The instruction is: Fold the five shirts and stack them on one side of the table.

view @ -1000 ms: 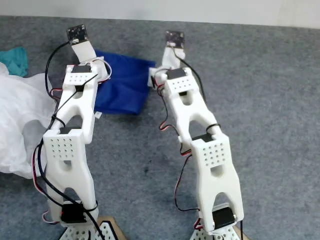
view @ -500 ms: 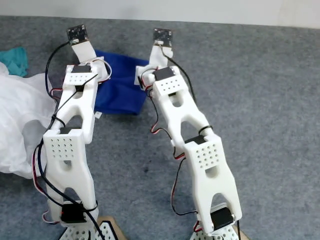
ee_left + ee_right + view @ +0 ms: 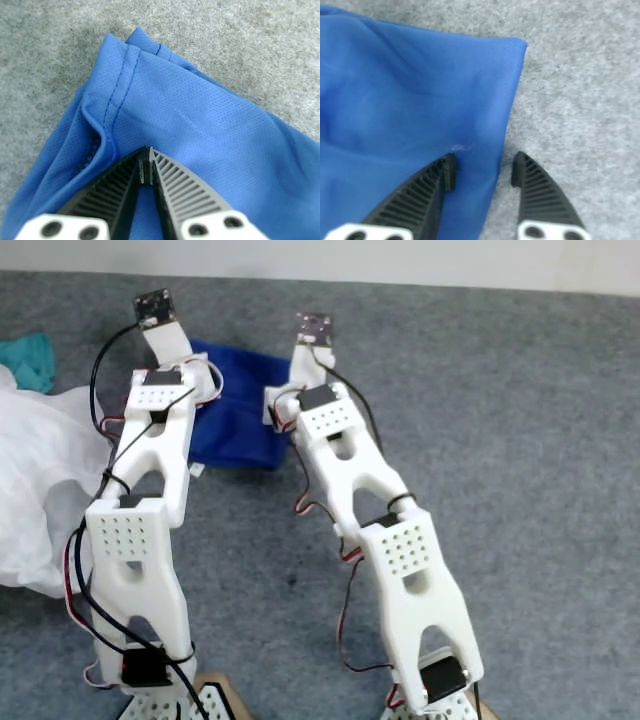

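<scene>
A blue shirt (image 3: 238, 415) lies partly folded on the grey carpet at the far middle of the table, between the two arms' wrists. In the left wrist view my left gripper (image 3: 146, 164) is shut, its tips over the blue shirt (image 3: 200, 130) beside a stitched hem fold (image 3: 107, 107). My right gripper (image 3: 482, 172) is open and straddles the blue shirt's (image 3: 410, 90) side edge: one finger (image 3: 445, 172) is over the cloth, the other over bare carpet. A white shirt pile (image 3: 35, 480) and a teal shirt (image 3: 28, 358) lie at the left.
The grey carpet (image 3: 520, 440) covers the table, and its right half is bare. The white pile at the left presses against the left arm (image 3: 140, 530). A pale wall strip runs along the far edge.
The right arm has swung left, bringing its gripper over the blue shirt's right edge. The left arm and the shirts have kept still.
</scene>
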Controlling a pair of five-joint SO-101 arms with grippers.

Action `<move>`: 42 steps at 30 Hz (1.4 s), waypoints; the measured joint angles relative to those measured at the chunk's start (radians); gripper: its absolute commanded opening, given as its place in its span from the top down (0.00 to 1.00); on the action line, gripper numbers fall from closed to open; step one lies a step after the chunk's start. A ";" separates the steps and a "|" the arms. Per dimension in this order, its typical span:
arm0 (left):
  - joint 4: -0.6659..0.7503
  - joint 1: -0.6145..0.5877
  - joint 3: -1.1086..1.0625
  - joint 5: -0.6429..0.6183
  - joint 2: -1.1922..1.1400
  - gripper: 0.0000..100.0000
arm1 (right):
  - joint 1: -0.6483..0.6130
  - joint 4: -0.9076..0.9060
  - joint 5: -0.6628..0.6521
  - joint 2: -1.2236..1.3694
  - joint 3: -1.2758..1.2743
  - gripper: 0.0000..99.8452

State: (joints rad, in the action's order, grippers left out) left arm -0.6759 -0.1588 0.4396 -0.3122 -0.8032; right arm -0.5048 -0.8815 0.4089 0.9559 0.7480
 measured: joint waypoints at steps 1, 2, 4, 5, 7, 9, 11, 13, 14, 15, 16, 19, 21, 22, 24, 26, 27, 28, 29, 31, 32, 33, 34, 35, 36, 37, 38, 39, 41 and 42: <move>0.000 0.000 0.000 0.000 0.000 0.99 | 0.000 0.000 0.000 0.002 0.000 0.95; 0.000 0.000 0.000 0.000 0.000 0.99 | 0.000 0.000 0.000 0.002 0.000 0.97; 0.000 0.000 0.000 0.000 0.000 0.99 | 0.002 0.000 -0.031 0.003 0.000 0.99; 0.000 0.000 0.000 0.000 0.000 0.99 | 0.000 0.000 -0.048 0.003 0.000 0.99; 0.000 0.000 0.000 0.000 0.000 0.99 | 0.000 0.000 -0.061 0.003 0.000 0.99; 0.000 0.000 0.000 0.000 0.000 0.99 | 0.000 -0.003 -0.069 0.003 0.000 0.99; 0.000 0.000 0.000 0.000 0.000 0.99 | 0.000 -0.028 -0.074 0.003 0.000 0.99; 0.000 0.000 0.000 0.000 0.000 0.99 | 0.000 -0.054 -0.077 0.003 0.002 0.99; 0.000 0.000 0.000 0.000 0.000 0.99 | 0.000 -0.066 -0.077 0.003 0.005 0.99; 0.000 0.000 0.000 0.000 0.000 0.99 | 0.000 -0.081 -0.078 0.003 0.011 0.99; 0.000 0.000 0.000 0.000 0.000 0.99 | 0.002 -0.098 -0.080 0.003 0.021 0.99; -0.035 0.002 0.000 -0.002 0.017 0.99 | 0.043 -0.172 -0.080 0.003 0.058 0.99; -0.078 0.003 0.000 -0.002 0.055 0.99 | 0.080 -0.221 -0.080 0.005 0.083 0.99; -0.098 0.003 0.000 -0.002 0.080 0.99 | 0.100 -0.245 -0.080 0.005 0.095 0.99; -0.130 0.002 0.000 0.000 0.133 0.99 | 0.155 -0.288 -0.080 0.005 0.115 0.99; -0.160 0.002 0.000 0.000 0.183 0.99 | 0.213 -0.321 -0.080 0.006 0.130 0.99; -0.173 0.002 0.000 0.000 0.209 0.99 | 0.241 -0.334 -0.080 0.006 0.135 0.99; -0.187 0.002 0.000 0.000 0.232 0.99 | 0.267 -0.347 -0.080 0.006 0.141 0.99; -0.203 0.002 0.000 0.000 0.256 0.99 | 0.292 -0.356 -0.080 0.006 0.149 0.99; -0.229 0.002 0.000 0.000 0.298 0.99 | 0.348 -0.376 -0.080 0.006 0.166 0.99; -0.244 0.002 0.000 0.000 0.315 0.99 | 0.381 -0.384 -0.080 0.006 0.175 0.99; -0.264 0.002 0.000 0.000 0.325 0.99 | 0.413 -0.390 -0.080 0.006 0.184 0.99; -0.281 0.002 0.000 0.000 0.333 0.99 | 0.450 -0.394 -0.080 0.006 0.193 0.99; -0.296 0.002 0.000 0.000 0.336 0.99 | 0.485 -0.396 -0.080 0.006 0.204 0.99; -0.310 0.002 0.000 0.000 0.336 0.99 | 0.525 -0.397 -0.081 0.006 0.213 0.99; -0.319 0.002 0.000 0.000 0.336 0.99 | 0.565 -0.397 -0.081 0.006 0.221 0.99; -0.325 0.002 0.000 0.000 0.336 0.99 | 0.608 -0.397 -0.081 0.006 0.226 0.99; -0.330 0.002 0.000 0.000 0.336 0.99 | 0.649 -0.397 -0.081 0.006 0.232 0.99; -0.333 0.002 0.000 0.000 0.336 0.99 | 0.732 -0.397 -0.081 0.006 0.241 0.99; -0.333 0.002 -0.005 0.000 0.336 0.99 | 0.773 -0.397 -0.081 0.006 0.247 0.99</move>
State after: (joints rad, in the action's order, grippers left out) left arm -1.0088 -0.1573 0.4350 -0.3122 -0.4672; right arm 0.2685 -1.2789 0.3276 0.9620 0.9950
